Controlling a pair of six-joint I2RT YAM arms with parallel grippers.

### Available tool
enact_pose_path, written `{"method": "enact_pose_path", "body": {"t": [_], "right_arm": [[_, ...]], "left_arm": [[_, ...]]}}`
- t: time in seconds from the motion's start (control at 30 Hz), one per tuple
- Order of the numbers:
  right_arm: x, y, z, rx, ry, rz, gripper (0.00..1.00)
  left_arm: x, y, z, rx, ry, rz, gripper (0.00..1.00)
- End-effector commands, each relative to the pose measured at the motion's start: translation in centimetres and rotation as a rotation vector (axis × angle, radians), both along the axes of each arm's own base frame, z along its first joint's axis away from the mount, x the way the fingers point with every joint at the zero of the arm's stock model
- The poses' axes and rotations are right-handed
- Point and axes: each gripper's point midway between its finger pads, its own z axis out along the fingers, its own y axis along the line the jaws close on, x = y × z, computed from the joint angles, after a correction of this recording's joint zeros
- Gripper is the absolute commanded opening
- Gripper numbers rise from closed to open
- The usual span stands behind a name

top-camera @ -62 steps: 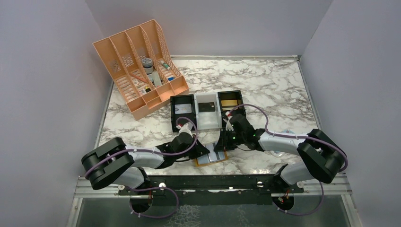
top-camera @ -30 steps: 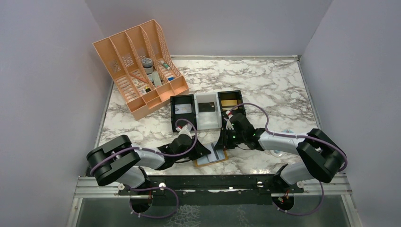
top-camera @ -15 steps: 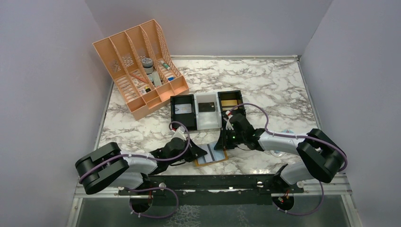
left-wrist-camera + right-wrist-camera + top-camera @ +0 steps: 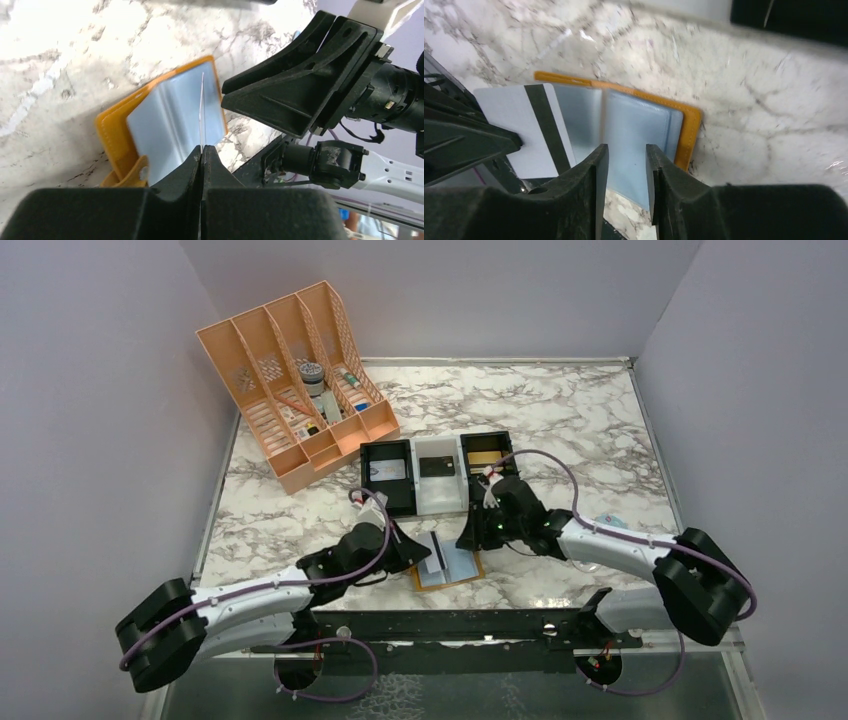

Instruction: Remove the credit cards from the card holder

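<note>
The mustard-tan card holder (image 4: 455, 573) lies open on the marble near the front edge, its pale blue inner panels up; it also shows in the left wrist view (image 4: 112, 132) and the right wrist view (image 4: 691, 130). My left gripper (image 4: 425, 552) is shut on a pale grey credit card (image 4: 436, 552) with a black stripe, held clear of the holder; the card shows edge-on in the left wrist view (image 4: 202, 112) and flat in the right wrist view (image 4: 524, 130). My right gripper (image 4: 470, 540) hovers just above the holder's right half, jaws slightly apart and empty (image 4: 626, 155).
Three small bins stand behind the holder: black (image 4: 386, 476), white (image 4: 438, 475), black (image 4: 487, 456) with a tan item. An orange desk organizer (image 4: 295, 380) stands at the back left. A clear-blue packet (image 4: 608, 521) lies by my right arm.
My left gripper has pulled back left and up, drawing the striped card out of the holder. My right gripper has lifted slightly off the holder's right side.
</note>
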Motion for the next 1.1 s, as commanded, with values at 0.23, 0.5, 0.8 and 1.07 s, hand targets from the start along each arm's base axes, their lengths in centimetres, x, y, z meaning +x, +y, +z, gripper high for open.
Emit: {"method": "enact_pose_path", "body": {"t": [0.23,0.5,0.8,1.07], "right_arm": [[5.3,1.7,9.0,0.144,-0.28,-0.04,0.63],[4.2,3.3,12.5,0.436,-0.263,0.106,0.64],[0.7,6.5,14.6,0.688,-0.11,0.39,0.6],[-0.9,6.8,14.9,0.74,-0.081,0.473,0.46]], "left_arm": [[3.1,3.0,5.6,0.148,-0.23,-0.12,0.0],[3.0,2.8,9.6,-0.11,-0.356,-0.288,0.0],[1.7,2.2,12.2,-0.212,-0.439,-0.36,0.0],[1.7,2.3,12.3,-0.233,-0.433,-0.339,0.0]]}}
